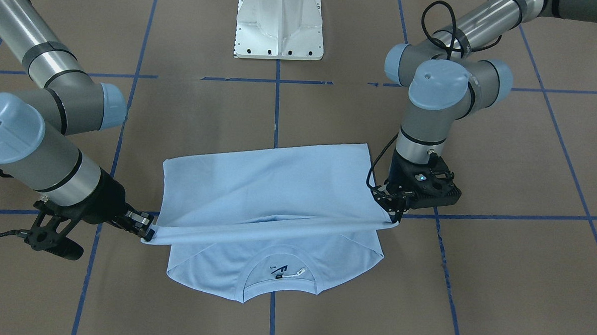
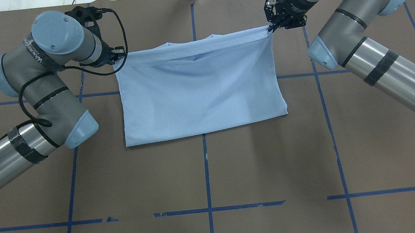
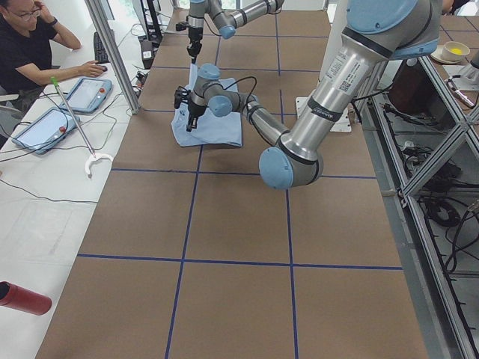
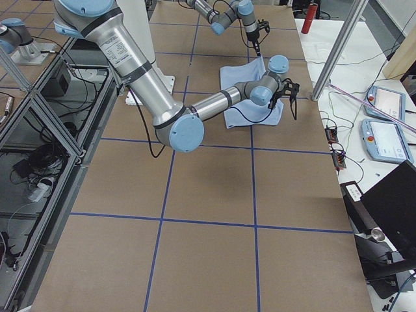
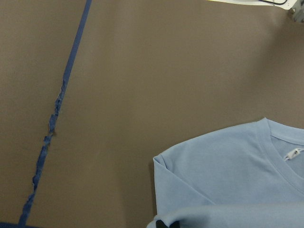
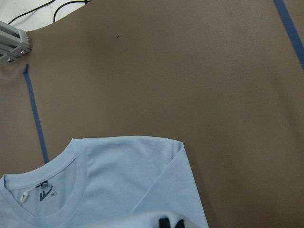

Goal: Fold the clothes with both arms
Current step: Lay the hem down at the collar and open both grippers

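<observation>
T-shirt hem stretched between left gripper and right gripper, both pinching it

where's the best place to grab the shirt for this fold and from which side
Grip the shirt at the two end corners of its lifted edge, one gripper each, coming in from the outer sides. The left gripper and right gripper pinch there now. The edge runs taut and straight between them, just short of the collar, so the cloth likely stays spread.

Light: bright, even, diffuse
Shadows: soft, faint on the tabletop
Focus: wrist views slightly soft; others sharp
</observation>
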Action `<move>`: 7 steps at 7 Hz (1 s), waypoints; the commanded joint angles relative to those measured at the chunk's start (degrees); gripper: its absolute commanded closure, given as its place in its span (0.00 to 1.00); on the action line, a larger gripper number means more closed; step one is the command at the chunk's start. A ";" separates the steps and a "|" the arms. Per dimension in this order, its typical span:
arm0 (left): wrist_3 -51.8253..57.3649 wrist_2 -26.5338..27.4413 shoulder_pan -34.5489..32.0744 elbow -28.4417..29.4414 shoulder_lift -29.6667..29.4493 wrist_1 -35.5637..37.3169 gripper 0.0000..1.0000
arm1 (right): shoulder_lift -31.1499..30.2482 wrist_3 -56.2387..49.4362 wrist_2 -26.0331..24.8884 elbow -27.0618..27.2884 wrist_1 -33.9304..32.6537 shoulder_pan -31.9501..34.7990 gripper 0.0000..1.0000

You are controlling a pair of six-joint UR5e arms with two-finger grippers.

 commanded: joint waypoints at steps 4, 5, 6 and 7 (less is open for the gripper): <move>0.11 0.19 -0.41 5.60 -3.70 -2.61 1.00 | 3.92 -0.03 -2.27 -5.74 0.18 -0.97 1.00; -0.33 0.19 -0.32 6.04 -4.31 -2.44 1.00 | 4.36 -0.03 -2.36 -5.75 0.18 -1.33 1.00; -0.33 0.19 -0.32 7.43 -5.19 -2.52 1.00 | 4.28 -0.03 -2.45 -5.75 0.18 -1.85 1.00; -0.50 0.28 -0.23 7.97 -5.55 -2.61 1.00 | 4.19 -0.03 -2.45 -5.66 0.26 -1.95 1.00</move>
